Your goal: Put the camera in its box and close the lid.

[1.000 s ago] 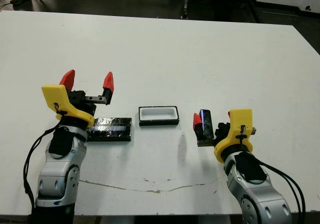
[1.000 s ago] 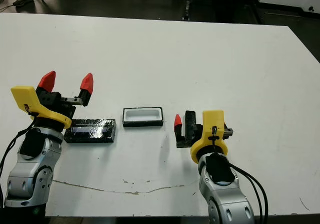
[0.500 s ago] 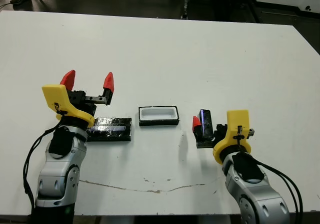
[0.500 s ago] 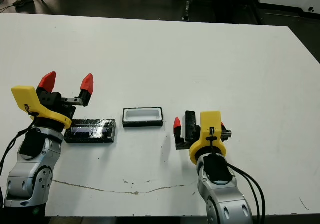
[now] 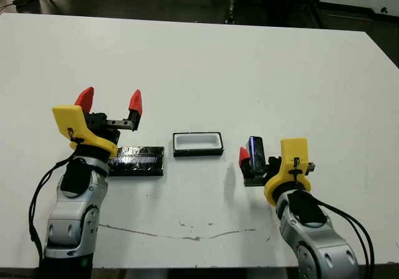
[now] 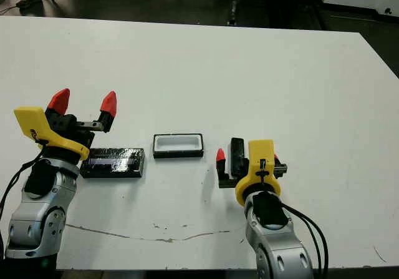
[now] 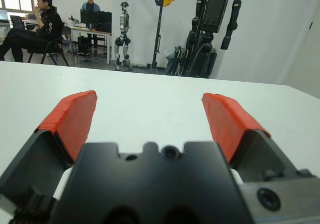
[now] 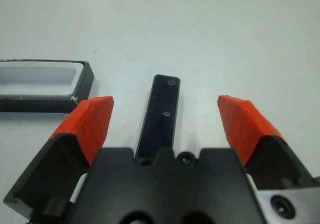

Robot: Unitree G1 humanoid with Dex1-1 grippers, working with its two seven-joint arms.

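**Right gripper sinking over the camera; grasp not yet made**

Over the last second we see our right gripper (image 8: pixel 162 121) sink slightly toward the table. It is now straddling the slim black bar-shaped camera (image 8: pixel 161 115), which has not moved. In the right wrist view the camera lies flat on the white table (image 5: pixel 249 60), lengthwise between the two red-tipped fingers (image 8: pixel 90 125), with white showing on both sides. The fingers are spread wide and hold nothing.

The small shallow tray-shaped box with black walls and white lining (image 5: pixel 197 143) sits near, at about 10 o'clock from the camera, empty. The flat glossy black lid with a pale stripe (image 5: pixel 137 160) lies at 9 o'clock of the box, a little apart from it.

Our left gripper (image 5: pixel 110 100) has stayed put, raised above the lid's left end, fingers apart and empty.

Judgement: this is alignment for the pick. Nothing is in the box, so the whole task remains.
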